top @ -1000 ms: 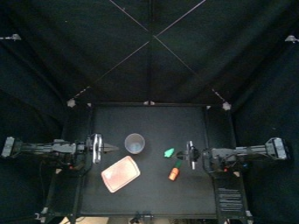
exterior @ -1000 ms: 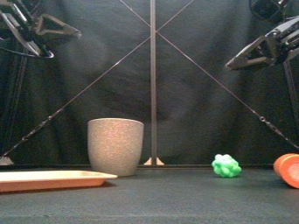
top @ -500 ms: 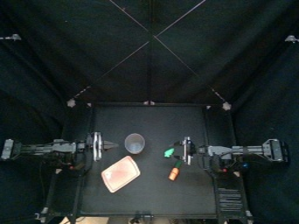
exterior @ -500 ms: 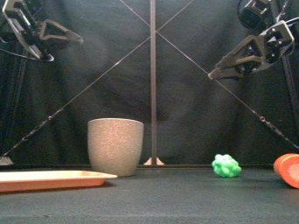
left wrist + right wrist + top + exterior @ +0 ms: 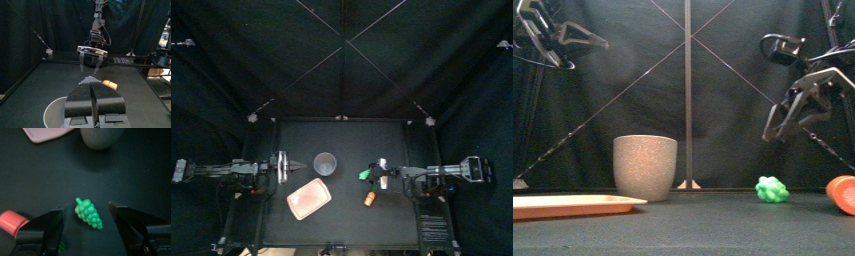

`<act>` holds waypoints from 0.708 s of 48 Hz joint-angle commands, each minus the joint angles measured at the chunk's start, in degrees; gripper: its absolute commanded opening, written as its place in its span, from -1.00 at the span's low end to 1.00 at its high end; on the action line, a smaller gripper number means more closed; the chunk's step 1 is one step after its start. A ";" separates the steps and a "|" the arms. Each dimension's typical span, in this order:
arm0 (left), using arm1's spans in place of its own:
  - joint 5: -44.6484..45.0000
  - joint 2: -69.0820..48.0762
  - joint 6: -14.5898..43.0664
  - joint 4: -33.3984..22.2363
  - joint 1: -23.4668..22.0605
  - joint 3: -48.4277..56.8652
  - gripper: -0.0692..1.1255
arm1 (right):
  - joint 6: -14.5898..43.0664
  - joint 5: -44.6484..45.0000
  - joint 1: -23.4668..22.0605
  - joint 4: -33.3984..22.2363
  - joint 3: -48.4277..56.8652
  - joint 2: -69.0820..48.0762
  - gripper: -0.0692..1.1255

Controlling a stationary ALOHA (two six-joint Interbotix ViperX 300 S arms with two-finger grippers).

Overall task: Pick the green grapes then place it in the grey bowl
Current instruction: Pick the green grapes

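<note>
Lowered, the right tool gapes wide over green grapes outside grey cup.

A pink tray lies flat on my worktop near the front left; a red-orange toy lies apart, to its right.

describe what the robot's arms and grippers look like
The left arm and right arm are black, thin and jointed. The left gripper shows broad dark grey jaws. The right gripper has slim grey jaws under a silver cross-plate.
</note>
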 commanded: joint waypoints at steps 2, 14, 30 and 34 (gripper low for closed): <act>-0.62 0.26 -0.09 0.00 0.09 -1.32 -0.74 | -0.26 3.43 -0.53 -2.90 -3.25 4.22 0.73; -0.62 0.26 0.00 -0.97 0.09 -1.14 -0.75 | 0.18 3.78 -2.37 -7.82 -6.50 13.01 0.73; -0.35 0.18 0.00 -2.37 0.09 -1.05 -0.74 | 0.44 3.78 -2.90 -7.29 -9.14 21.45 0.70; -0.26 0.18 0.00 -2.55 0.09 -1.05 -0.75 | 0.44 3.87 -2.72 -6.59 -9.58 21.88 0.60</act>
